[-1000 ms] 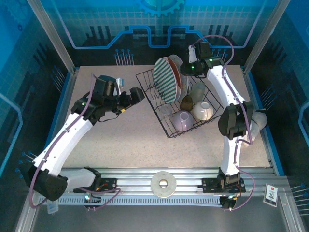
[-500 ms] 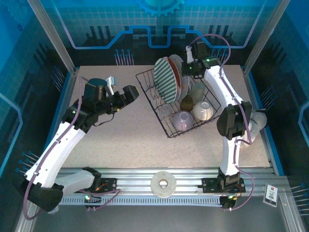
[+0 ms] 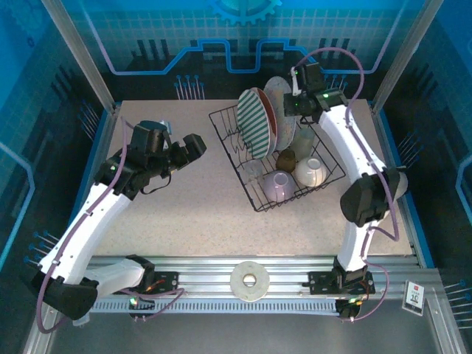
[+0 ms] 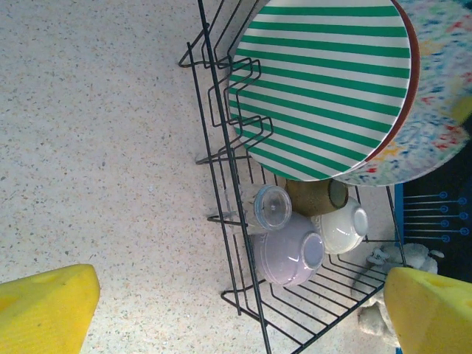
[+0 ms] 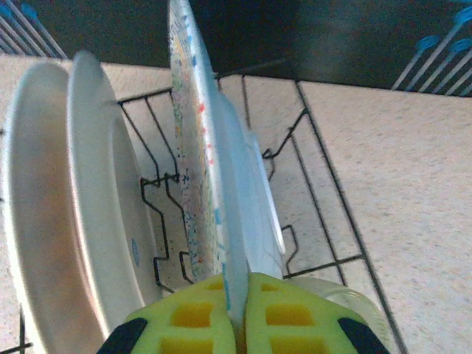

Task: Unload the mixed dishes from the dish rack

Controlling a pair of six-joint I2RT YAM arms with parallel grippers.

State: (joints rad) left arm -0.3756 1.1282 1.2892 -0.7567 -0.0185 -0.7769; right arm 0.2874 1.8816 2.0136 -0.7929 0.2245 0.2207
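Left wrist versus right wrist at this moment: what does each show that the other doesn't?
Left wrist adds the face of the green-and-white striped plate, the pale tumbler, brown cup, cream bowl and lavender cup. Right wrist adds the right gripper shut on the rim of the speckled plate. Shared: the speckled plate, the dish rack and the tabletop.

The left arm [image 3: 92, 210] is leaning forward over the table, its gripper [image 3: 193, 145] holding its yellow fingers [image 4: 44, 310] wide apart. The right arm [image 3: 352, 147] is arching far forward, elbow bent, its gripper [image 5: 236, 313] pinching the speckled plate [image 5: 198, 155] by its rim.
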